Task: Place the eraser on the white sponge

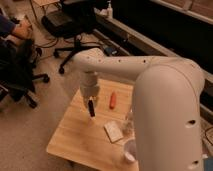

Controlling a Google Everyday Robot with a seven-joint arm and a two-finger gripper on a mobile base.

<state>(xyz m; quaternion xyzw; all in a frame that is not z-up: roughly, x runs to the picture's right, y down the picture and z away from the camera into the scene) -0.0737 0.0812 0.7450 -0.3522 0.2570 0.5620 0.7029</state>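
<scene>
My gripper (pixel 90 101) hangs from the big white arm over the left-middle of the wooden table (pixel 75 137). It is shut on nothing, its finger a small black bar that points down and hangs a little above the tabletop. The white sponge (pixel 113 131), a flat off-white pad, lies on the table to the right of the gripper and nearer the front edge.
An orange carrot-shaped object (pixel 113 99) lies right of the gripper. A clear bottle (pixel 130 119) stands beside the sponge and a white cup (pixel 129 150) near the front edge. Office chairs (pixel 70 25) and a seated person (pixel 12 27) are behind the table.
</scene>
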